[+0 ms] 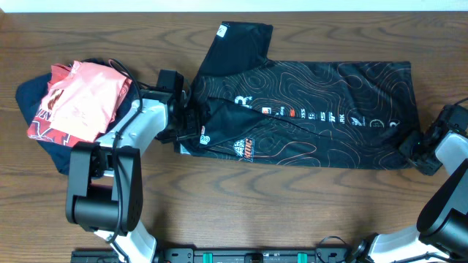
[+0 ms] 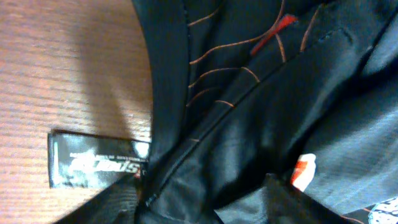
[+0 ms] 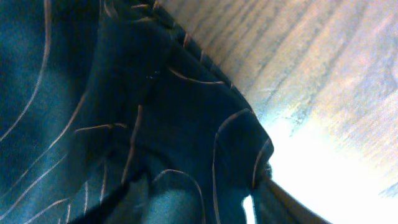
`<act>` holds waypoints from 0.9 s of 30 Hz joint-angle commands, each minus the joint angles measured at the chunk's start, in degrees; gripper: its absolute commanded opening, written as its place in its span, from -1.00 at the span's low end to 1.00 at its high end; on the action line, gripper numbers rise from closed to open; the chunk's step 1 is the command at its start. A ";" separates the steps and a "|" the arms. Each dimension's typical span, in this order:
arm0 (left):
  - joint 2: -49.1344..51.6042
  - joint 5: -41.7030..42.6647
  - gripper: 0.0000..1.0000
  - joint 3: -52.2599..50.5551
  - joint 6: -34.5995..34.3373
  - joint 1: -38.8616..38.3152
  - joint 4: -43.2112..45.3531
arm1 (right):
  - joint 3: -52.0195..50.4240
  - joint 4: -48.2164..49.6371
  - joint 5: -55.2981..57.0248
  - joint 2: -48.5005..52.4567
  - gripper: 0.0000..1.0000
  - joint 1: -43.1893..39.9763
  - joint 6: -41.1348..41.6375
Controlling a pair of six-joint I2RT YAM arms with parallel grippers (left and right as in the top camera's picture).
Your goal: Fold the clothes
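Two garments lay heaped at the left end of the table (image 1: 256,219) in the overhead view: a salmon-pink shirt (image 1: 77,102) on top of a navy-blue garment (image 1: 33,98). Just right of that heap, the left gripper (image 1: 190,117) was down at the left edge of the clothes (image 1: 314,109). These lay spread across the middle of the table, one sleeve pointing to the far side and the cloth rumpled around the gripper.

The left wrist view gave us close detail. A black label (image 2: 96,160) with pale lettering lay on the bare wood beside folds of black cloth crossed by red lines. From there we could see that the jaws were spread, and dark fabric filled the frame.

At the far right, the overhead view put the right gripper (image 1: 414,150) at the lower right corner of the clothes. The right wrist view showed that corner gathered into creases against the wood. Those jaws stood partly open, though we could not tell whether they were moving.
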 commanded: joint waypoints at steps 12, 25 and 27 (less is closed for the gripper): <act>3.89 1.18 -0.88 -0.37 -1.33 0.15 -16.55 | -0.70 -8.98 12.44 2.27 -0.78 -4.72 4.04; -10.27 4.72 -0.01 -0.24 -0.46 0.15 -20.37 | 9.49 -16.96 4.70 0.76 -0.06 -6.01 4.55; -13.25 4.00 0.58 -0.24 0.26 0.15 -15.50 | 12.55 -18.60 0.90 -0.24 0.07 -6.01 4.52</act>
